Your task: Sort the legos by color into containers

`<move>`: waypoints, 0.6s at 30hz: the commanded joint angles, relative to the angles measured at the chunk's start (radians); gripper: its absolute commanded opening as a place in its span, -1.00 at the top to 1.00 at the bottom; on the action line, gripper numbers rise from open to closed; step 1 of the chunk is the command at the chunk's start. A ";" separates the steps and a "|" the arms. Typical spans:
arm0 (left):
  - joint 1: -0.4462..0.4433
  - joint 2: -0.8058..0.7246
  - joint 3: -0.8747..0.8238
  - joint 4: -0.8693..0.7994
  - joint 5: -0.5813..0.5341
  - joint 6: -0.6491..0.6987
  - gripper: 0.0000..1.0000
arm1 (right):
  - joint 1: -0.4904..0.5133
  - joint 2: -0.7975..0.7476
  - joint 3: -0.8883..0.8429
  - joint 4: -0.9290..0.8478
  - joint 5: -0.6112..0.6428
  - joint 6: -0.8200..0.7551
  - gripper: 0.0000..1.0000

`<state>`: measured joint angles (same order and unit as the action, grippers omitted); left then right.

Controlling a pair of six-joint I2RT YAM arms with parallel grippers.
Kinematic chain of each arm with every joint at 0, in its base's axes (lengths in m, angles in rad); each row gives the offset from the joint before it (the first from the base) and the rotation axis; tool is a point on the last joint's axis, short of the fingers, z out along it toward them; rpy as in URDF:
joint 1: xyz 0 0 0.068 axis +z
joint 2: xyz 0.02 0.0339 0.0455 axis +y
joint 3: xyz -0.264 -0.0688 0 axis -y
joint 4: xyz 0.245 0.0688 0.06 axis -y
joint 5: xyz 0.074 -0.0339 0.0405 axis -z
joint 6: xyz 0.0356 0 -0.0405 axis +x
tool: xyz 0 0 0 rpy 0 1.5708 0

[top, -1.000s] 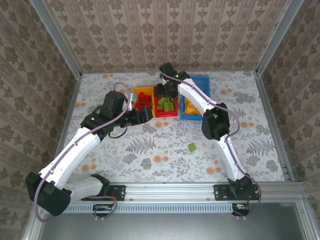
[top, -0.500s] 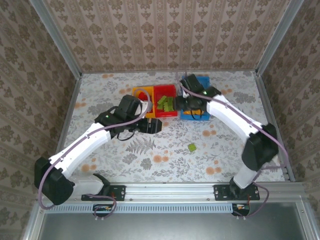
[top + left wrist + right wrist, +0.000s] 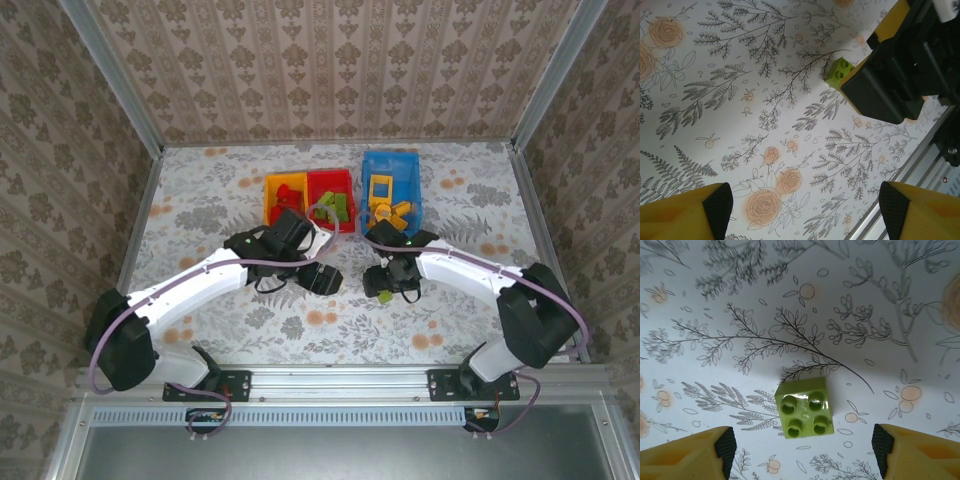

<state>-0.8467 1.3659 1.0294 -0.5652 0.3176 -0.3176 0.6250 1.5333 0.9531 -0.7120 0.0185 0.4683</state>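
Note:
One lime green lego point(image 3: 805, 407) lies loose on the flowered table, studs up, between and just ahead of the pads of my right gripper point(image 3: 804, 445). That gripper is open and hovers over the brick without touching it. The same green lego point(image 3: 840, 70) peeks out beside the right gripper's black body in the left wrist view. My left gripper point(image 3: 805, 210) is open and empty above bare table, just left of the right gripper point(image 3: 383, 285) in the top view. The yellow-orange bin point(image 3: 270, 190) holds red legos, the red bin point(image 3: 330, 177) holds green ones, and the blue bin point(image 3: 390, 160) holds yellow-orange ones.
The three bins stand side by side at the back middle of the table point(image 3: 200, 200). A metal rail point(image 3: 340, 380) runs along the near edge, and patterned walls close in the other sides. Both arms meet near the table's middle, their grippers close together.
Both arms swung from the bins toward the near middle of the table. The right gripper came down over the loose green lego and opened wider. The left gripper moved to its side.

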 commanded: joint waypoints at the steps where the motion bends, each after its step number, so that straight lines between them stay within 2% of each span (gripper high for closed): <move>1: -0.009 0.005 -0.009 0.036 -0.003 -0.005 -0.60 | 0.004 0.052 0.003 -0.004 -0.010 -0.010 -0.40; 3: -0.009 0.003 -0.011 0.035 -0.006 -0.010 -0.59 | 0.004 0.083 0.008 -0.004 -0.021 -0.005 -0.27; 11: -0.011 -0.022 -0.025 0.030 -0.023 -0.036 -0.59 | 0.004 0.126 -0.001 0.022 -0.016 -0.003 0.04; 14: -0.011 -0.035 -0.025 0.026 -0.034 -0.042 -0.59 | 0.004 0.138 0.007 0.030 -0.018 -0.002 0.27; 15: -0.011 -0.040 -0.020 0.014 -0.046 -0.040 -0.58 | 0.005 0.133 0.014 0.028 -0.017 0.002 0.35; 18: -0.004 -0.072 0.026 -0.049 -0.141 -0.037 -0.58 | 0.005 0.087 0.071 0.001 -0.004 0.007 0.41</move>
<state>-0.8513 1.3518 1.0111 -0.5533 0.2634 -0.3435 0.6266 1.6512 0.9676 -0.6918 0.0109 0.4725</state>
